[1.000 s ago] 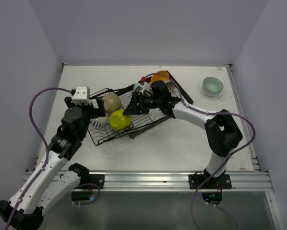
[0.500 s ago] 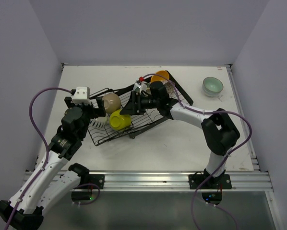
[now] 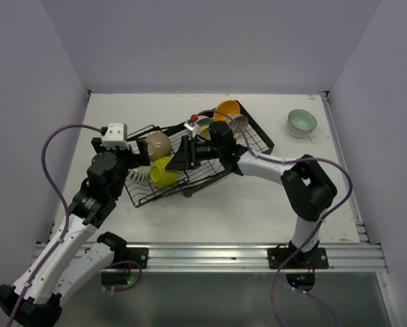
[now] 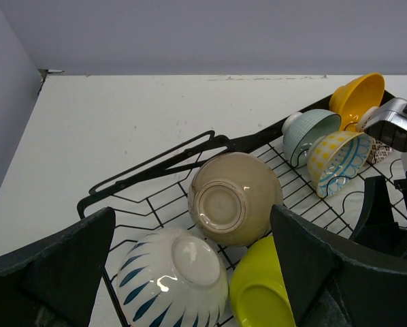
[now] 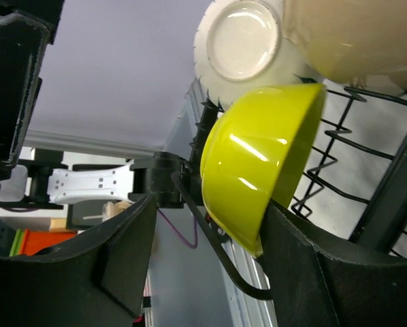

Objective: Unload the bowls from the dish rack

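The black wire dish rack (image 3: 251,136) sits mid-table. At its left end lie a beige bowl (image 3: 157,144), a lime-yellow bowl (image 3: 163,173) and a white bowl with blue marks (image 4: 173,279), all bottom-up or tilted. At its far end are an orange bowl (image 3: 227,109), a ribbed pale bowl (image 4: 309,133) and a yellow-and-blue bowl (image 4: 339,157). My right gripper (image 3: 179,161) is open with the lime-yellow bowl (image 5: 258,163) between its fingers; one finger touches the rim. My left gripper (image 3: 134,162) is open and empty above the rack's left end.
A pale teal-green bowl (image 3: 302,122) stands on the table at the far right, outside the rack. White walls close the table on the left, back and right. A metal rail runs along the near edge.
My right gripper has moved left across the rack to the lime-yellow bowl, which has shifted slightly left. The left arm has not moved.
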`<state>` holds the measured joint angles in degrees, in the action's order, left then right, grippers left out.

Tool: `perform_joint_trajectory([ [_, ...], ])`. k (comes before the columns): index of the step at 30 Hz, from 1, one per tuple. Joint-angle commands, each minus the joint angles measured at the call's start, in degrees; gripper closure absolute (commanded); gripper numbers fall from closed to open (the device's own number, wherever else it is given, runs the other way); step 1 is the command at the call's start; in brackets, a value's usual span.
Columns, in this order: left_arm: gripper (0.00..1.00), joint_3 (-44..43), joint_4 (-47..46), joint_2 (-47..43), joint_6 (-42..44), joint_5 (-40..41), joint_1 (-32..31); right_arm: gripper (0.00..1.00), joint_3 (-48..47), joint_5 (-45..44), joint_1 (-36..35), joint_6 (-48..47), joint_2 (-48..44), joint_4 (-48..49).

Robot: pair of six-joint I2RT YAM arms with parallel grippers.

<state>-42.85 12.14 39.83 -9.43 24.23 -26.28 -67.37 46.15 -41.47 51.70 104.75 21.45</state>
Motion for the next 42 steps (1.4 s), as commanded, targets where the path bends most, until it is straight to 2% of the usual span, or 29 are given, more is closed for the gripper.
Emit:
perform_joint_trajectory([
  [1,0.00,-1.36,-0.28,-0.46,-0.06,-0.06,-0.26,0.36,0.31,3.15,-0.45,4.19,1.50,7.80],
  [4,0.00,-1.36,-0.36,-0.37,0.03,-0.15,-0.26,0.38,0.40,3.60,-0.80,7.18,3.00,11.68],
  [11,0.00,-1.36,-0.36,-0.37,-0.06,-0.32,-0.26,0.45,-0.39,2.72,-1.50,7.62,4.06,11.51],
  [14,0.00,-1.36,-0.36,-0.37,-0.06,-0.41,-0.26,0.55,-0.39,2.10,-1.59,8.67,4.41,11.85],
  [15,0.00,-1.36,-0.36,-0.46,-0.06,-0.50,-0.26,0.64,-0.22,2.01,-1.59,9.37,4.50,13.60],
  [18,0.00,-1.36,-0.36,-0.20,-0.06,-0.41,-0.26,0.76,0.40,2.36,-1.59,13.15,5.55,18.26],
  [29,0.00,-1.36,-0.36,-0.02,-0.15,-0.24,-0.26,1.00,-0.04,3.42,-1.59,20.54,7.40,27.58],
  [35,0.00,-1.36,-0.36,-0.55,-0.50,0.21,-0.26,1.00,-1.61,4.12,-1.42,18.72,4.60,26.02],
  [42,0.00,-1.27,-0.28,-1.43,-0.68,0.82,-0.26,1.00,-3.46,3.33,-0.63,10.71,-2.08,12.59],
])
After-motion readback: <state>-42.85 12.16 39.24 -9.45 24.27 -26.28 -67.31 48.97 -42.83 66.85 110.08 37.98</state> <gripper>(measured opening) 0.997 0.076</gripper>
